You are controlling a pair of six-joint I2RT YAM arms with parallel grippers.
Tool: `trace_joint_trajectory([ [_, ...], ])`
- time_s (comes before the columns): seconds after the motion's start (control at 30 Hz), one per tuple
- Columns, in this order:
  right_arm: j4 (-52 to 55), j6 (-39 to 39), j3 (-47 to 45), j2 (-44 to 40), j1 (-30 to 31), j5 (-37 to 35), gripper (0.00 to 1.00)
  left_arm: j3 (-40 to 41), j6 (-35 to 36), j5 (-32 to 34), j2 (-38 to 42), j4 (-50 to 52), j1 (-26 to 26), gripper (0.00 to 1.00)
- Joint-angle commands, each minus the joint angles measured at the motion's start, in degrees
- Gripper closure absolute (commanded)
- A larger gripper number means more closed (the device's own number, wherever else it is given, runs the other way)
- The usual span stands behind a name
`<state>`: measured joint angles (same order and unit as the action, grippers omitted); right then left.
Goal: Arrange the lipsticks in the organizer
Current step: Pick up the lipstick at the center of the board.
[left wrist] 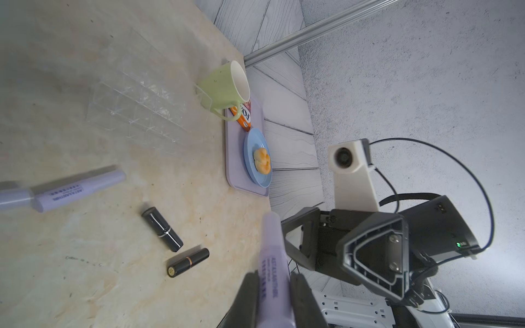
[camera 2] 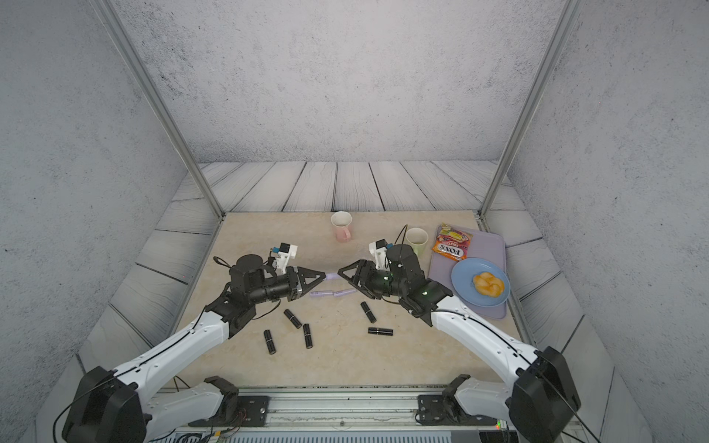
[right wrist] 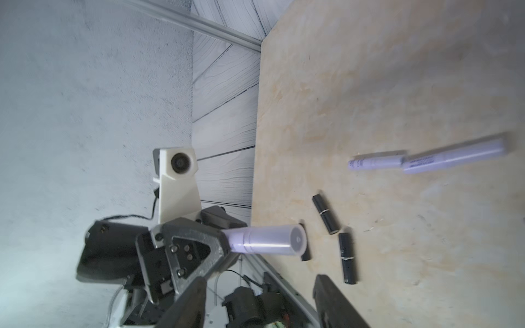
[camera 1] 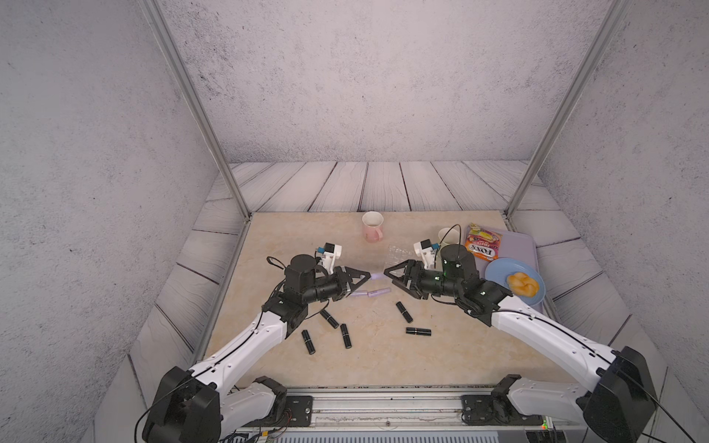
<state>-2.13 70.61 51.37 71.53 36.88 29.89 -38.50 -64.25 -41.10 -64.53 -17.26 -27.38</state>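
The left gripper (camera 1: 368, 275) has its jaws clamped on a lilac lipstick (camera 1: 376, 274) above the bench (camera 1: 376, 360). Two lilac lipsticks (camera 1: 370, 293) and five black lipsticks (camera 1: 345, 336) lie loose below. The right gripper (camera 1: 389, 279) faces it with jaws apart. The clear organizer (camera 1: 399, 254), faint, seems to sit just behind.

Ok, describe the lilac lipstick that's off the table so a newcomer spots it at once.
Above the middle of the beige table, two tools point at each other. The left tool is shut on a lilac lipstick aimed at the open right tool. The other two lilac lipsticks lie on the table; only this one is airborne.
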Motion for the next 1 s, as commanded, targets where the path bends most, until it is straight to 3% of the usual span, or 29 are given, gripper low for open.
trace_joint_trajectory([
  [0.0,-11.21,12.12,1.04,2.71,-0.16,4.72,0.52,0.88,-0.16,2.7,1.25,-5.07,-1.19,1.0],
  [0.07,-11.95,13.8,0.4,3.72,0.32,4.17,0.59,1.08,-0.22,2.88,1.31,-5.48,-1.52,1.0],
  [0.23,-15.18,16.69,-1.45,4.4,0.17,1.62,0.61,1.09,0.24,2.94,1.38,-5.89,-2.04,1.0],
  [0.43,-19.66,20.36,-1.61,5.65,0.07,1.22,0.73,1.2,-0.17,3.22,0.97,-5.56,-2.16,1.0],
  [0.77,-17.04,27.32,-0.79,6.65,0.2,-3.44,0.66,0.61,-0.29,4.29,-0.51,-4.65,-2.24,1.0],
  [0.97,-14.39,27.55,-0.56,5.53,0.17,-5.54,0.79,0.28,-0.08,4.9,-0.88,-3.92,-2.24,1.0],
])
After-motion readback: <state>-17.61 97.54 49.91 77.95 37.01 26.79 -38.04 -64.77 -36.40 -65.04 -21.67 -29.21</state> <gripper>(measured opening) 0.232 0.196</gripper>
